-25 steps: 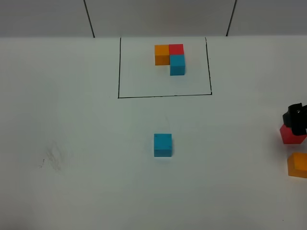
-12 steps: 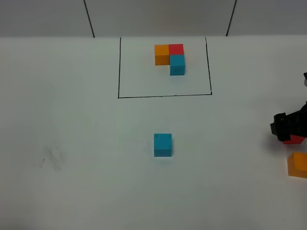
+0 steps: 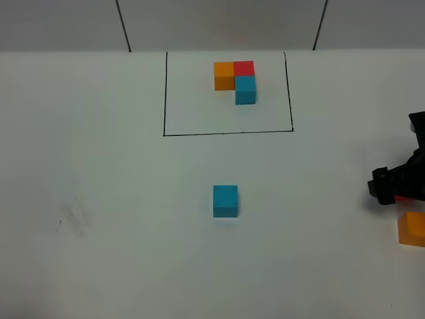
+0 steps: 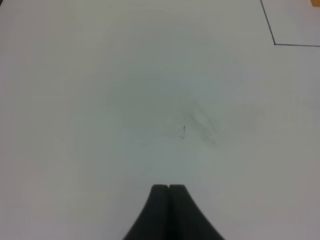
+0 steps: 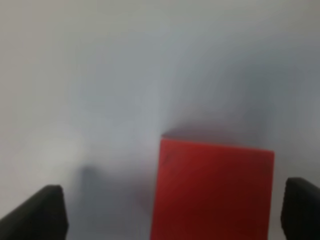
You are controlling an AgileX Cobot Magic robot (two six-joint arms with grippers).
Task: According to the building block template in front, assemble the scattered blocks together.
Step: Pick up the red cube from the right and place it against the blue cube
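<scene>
We list:
- building block template [image 3: 236, 80], in its black rectangle [image 3: 164, 100] near the desk's [image 3: 99, 166] far edge, unmoved.
- cyan block [image 3: 225, 201], mid-desk, unmoved.
- orange block [image 3: 412, 229], right edge, unmoved.
- red block [image 5: 215, 192], right edge, now mostly hidden beneath the right pincer [image 3: 393, 186], which has dropped over it and straddles it, released.
- left pincer [image 4: 169, 192], clenched, empty.

light: bright, even | shadows: soft | focus: red block [image 5: 212, 192] blurred

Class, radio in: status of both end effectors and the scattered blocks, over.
Right end effector open, straddling red block. Left end effector shut, empty. Blue block, orange block untouched. Nothing blocking.
</scene>
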